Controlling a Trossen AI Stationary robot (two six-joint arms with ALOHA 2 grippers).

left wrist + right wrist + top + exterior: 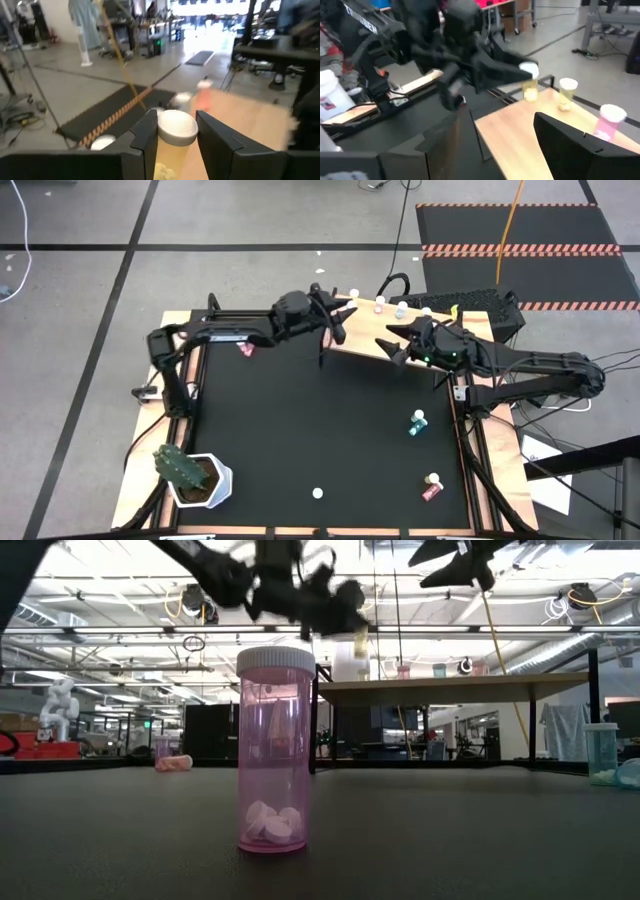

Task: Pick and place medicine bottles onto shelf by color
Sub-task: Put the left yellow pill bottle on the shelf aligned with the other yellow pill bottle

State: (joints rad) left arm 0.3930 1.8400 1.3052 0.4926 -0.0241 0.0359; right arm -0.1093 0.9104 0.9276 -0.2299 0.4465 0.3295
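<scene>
Pink bottle (275,750) holding white pills; left hand (172,137) pinching yellow bottle (174,142) above shelf (400,330); right hand (392,342) spread.

Count's in: seven medicine bottles on the black tabletop (300,410), three pink (246,350), two teal (417,422), two red (432,487). One shelf (365,340), with four white caps on it as best I can count (380,302) (402,308) (427,312), plus one yellow bottle (175,131) clamped in the left gripper (174,122). One cactus (180,468)
</scene>
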